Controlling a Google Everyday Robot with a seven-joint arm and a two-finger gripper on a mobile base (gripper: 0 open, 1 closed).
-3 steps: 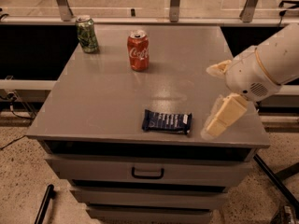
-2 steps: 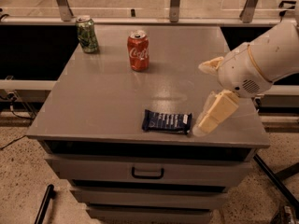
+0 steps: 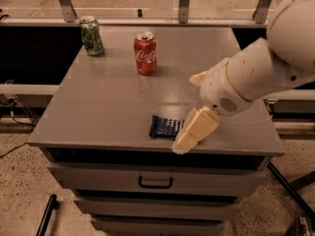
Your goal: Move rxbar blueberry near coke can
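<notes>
The rxbar blueberry (image 3: 166,127), a flat rectangular snack bar in a dark navy-blue wrapper with pale lettering, lies flat on the grey top of a drawer cabinet (image 3: 108,107). It is in front of the coke can (image 3: 145,53) and a little to the right of it, well apart from it, close to the front edge of the top. The coke can is a red soda can with white script and a silver top, and it stands upright.

The gripper (image 3: 187,111), with two cream-coloured fingers on a white rounded arm (image 3: 266,73), is to the right of the coke can and nearer to the camera. Its jaws are spread wide and they hold nothing. One finger (image 3: 199,76) is at about the level of the coke can's base, on its right. The other finger (image 3: 199,129) reaches down toward the front edge and covers the right end of the bar in this view; I cannot tell whether it touches the wrapper.

A green soda can (image 3: 91,36) stands upright to the left of the coke can and slightly behind it, near the back left corner. Below the top, in front of the coke can, the upper drawer has a dark handle (image 3: 155,182).
</notes>
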